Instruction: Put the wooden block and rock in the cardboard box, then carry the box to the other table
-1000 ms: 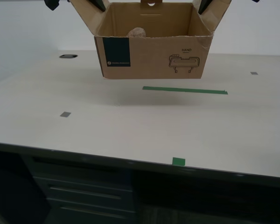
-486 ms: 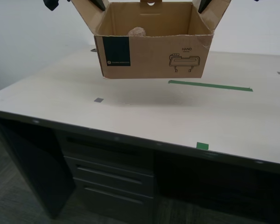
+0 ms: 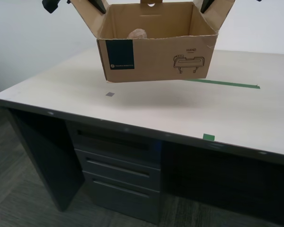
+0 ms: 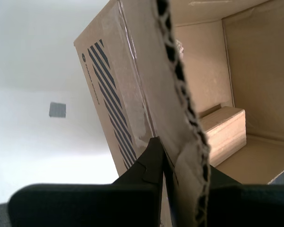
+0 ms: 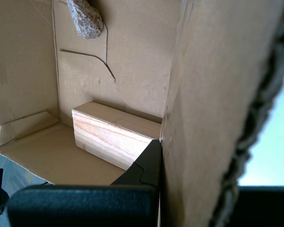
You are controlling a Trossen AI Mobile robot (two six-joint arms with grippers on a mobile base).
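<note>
Starting from the exterior view's left, our second gripper was clamped on the side flap of the cardboard box. Its jaws were pressed together on the corrugated edge, with nothing else between them. The box hung level in the air between the two arms, its long axis running across the exterior view, roughly in line with the green tape line behind it. Inside, the rock rested against the back wall, nearer that first flap. The wooden block lay on the box floor (visible only from the wrist cameras, the front wall hiding it otherwise). On the exterior view's right, our first gripper was likewise pinched shut on the opposite flap. By the rock's distance in each wrist view, we judged this to be the match of gripper to side. The table lay directly beneath the box, apart from it with a soft shadow between, so the next move looked like a straight, even descent.
</note>
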